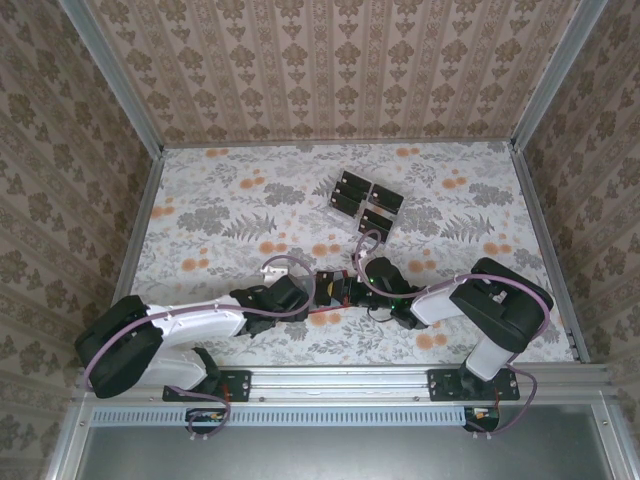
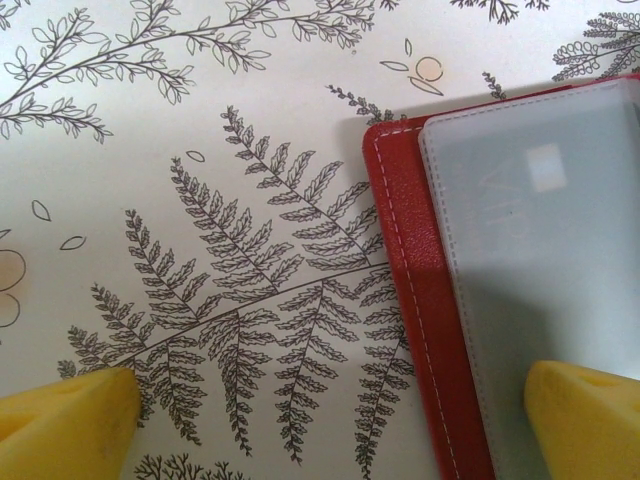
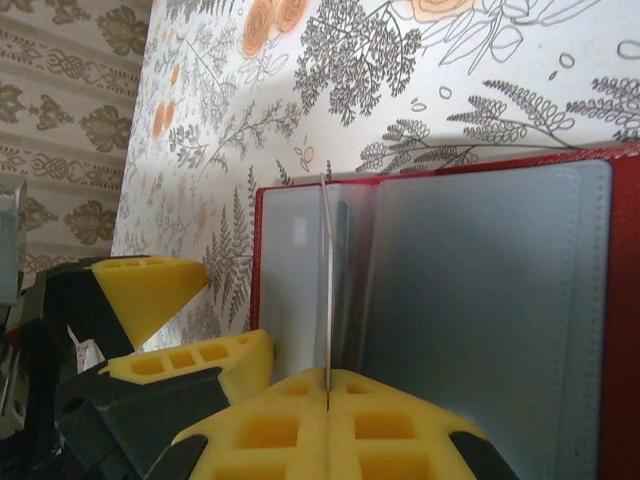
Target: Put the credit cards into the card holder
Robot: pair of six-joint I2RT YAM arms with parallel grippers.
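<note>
Red card holder [image 2: 415,300] lies open on table [image 2: 150,130], close to arms. Over it left fingers [image 2: 70,420] spread wide, holding nothing, one above grey pocket [image 2: 540,260]. Facing them right fingers [image 3: 270,430] pinched tight on thin credit card [image 3: 325,260], holding it over holder. Spare credit cards [image 1: 352,192] far off, mid table. Cards likely light, stiff, smooth: pinch by short edge. Pocket soft, bendy: touch gently. One card seems inside pocket already.

Free floral table [image 1: 220,215] is left to the left of the open red leather-like card holder [image 3: 625,300]. It is crowded by the left end effector [image 2: 328,425] and the right end effector [image 3: 327,385]; beyond it, a clear plastic card tray [image 1: 329,208] is set.
</note>
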